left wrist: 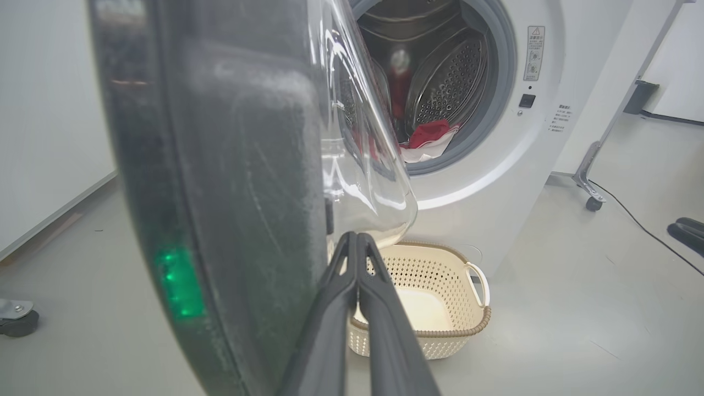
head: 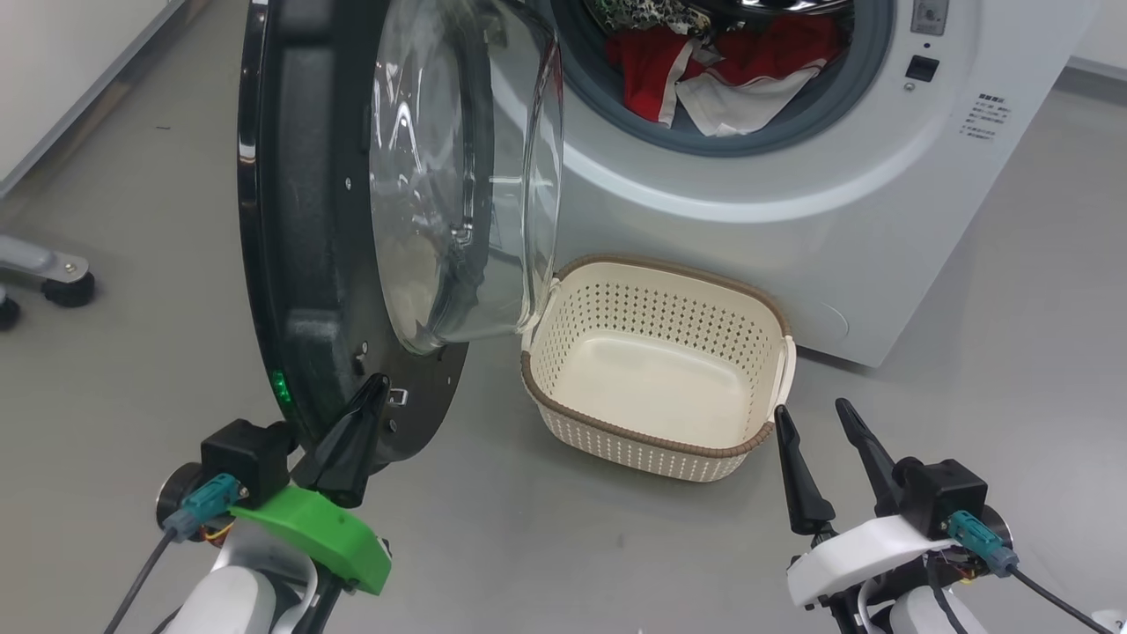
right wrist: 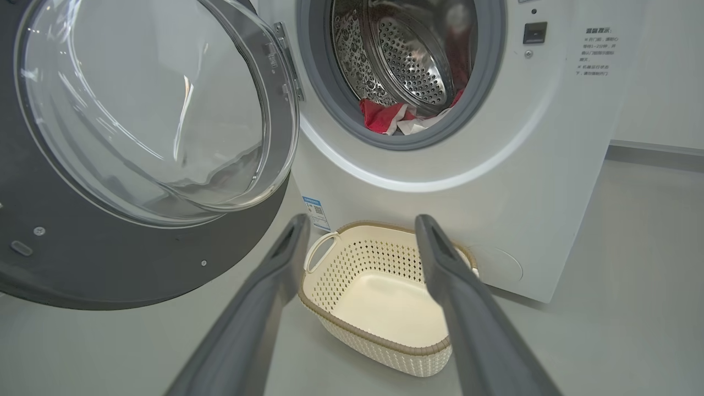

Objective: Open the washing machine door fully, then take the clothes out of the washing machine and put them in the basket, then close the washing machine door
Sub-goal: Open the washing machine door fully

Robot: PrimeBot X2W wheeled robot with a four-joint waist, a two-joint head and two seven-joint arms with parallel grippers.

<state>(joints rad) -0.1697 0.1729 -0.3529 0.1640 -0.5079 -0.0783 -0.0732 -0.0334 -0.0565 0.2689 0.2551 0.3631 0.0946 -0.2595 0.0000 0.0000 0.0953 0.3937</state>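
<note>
Left gripper (head: 377,380): the two dark fingers are pressed together with nothing between them. The tip is up against the lower inner face of the washing machine door (head: 299,264), but I cannot tell whether they touch.

Right gripper (head: 812,407): fingers spread wide and holding nothing. It hangs just short of the basket's (head: 634,436) near right corner, pointing toward the machine.

Door: swung out on its left hinge, upright and nearly edge-on to the head view. It has a wide glossy black frame, and a green glow reflects on its rim. The clear glass bowl (head: 458,176) bulges to the robot's right and overhangs the basket's left end.

Basket: on the grey floor just below the drum opening, close to the machine's front, with its long axis running left to right. It is cream perforated plastic with a brown woven-look rim, a loop handle at each end and a smooth solid bottom.

Washing machine (head: 792,220): a white box with a grey gasket ring. The right wrist view shows the perforated steel drum.

Clothes (head: 651,70): a soft red and white heap at the lower front of the drum, with one white panel drooping over the gasket.

Far left: a caster (head: 66,286) on a grey leg.
</note>
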